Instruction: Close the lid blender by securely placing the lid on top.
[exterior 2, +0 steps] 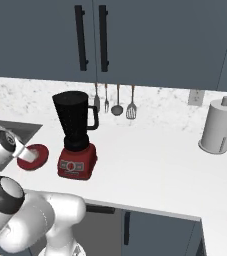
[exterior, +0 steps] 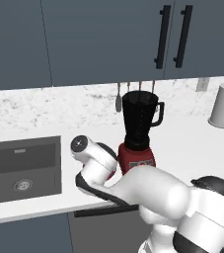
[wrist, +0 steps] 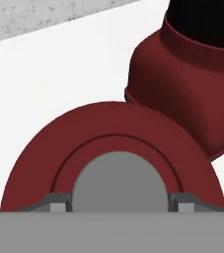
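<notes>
One red lid (wrist: pixel 113 148) lies flat, knob up, on the counter (exterior 2: pixel 150 165) beside one upright blender (exterior 2: pixel 76 135); jaws released, straddling the knob.

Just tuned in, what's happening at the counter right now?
The arm is down over the lid, which lies flat on the counter beside the blender, between it and the sink. The end effector is open, with its two fingertips on either side of the lid's grey knob; nothing is gripped or lifted yet. The blender jar stands open on its red base, still without its lid.
</notes>
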Tool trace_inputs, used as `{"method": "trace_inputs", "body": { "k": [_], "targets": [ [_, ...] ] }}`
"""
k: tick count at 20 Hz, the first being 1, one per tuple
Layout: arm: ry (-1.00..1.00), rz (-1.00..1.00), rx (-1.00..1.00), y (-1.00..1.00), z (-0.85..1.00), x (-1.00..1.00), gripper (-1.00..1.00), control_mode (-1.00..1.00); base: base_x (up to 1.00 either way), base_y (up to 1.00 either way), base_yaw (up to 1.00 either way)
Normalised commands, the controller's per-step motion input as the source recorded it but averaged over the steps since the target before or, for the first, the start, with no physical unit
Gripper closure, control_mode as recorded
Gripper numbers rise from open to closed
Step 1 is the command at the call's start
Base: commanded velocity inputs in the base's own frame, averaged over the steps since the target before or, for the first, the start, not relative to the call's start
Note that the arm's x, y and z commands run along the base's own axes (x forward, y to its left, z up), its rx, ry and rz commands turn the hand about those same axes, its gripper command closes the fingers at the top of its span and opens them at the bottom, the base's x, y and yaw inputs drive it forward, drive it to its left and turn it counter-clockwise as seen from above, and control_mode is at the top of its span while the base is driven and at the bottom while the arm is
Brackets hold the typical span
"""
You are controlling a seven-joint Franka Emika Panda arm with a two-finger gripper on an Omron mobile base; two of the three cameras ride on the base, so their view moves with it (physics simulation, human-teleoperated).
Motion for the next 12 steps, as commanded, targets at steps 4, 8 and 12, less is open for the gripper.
{"method": "trace_inputs", "body": {
  "k": [4,8,12],
  "targets": [
    [-0.21,0.04,0.02,0.0,0.92,-0.53,1.0,-1.0,0.0,0.0,0.0],
    [-0.08,0.04,0.01,0.0,0.99,-0.36,1.0,-1.0,0.0,0.0,0.0],
    [0.0,0.03,0.0,0.0,1.0,-0.29,1.0,-1.0,0.0,0.0,0.0]
  ]
}}
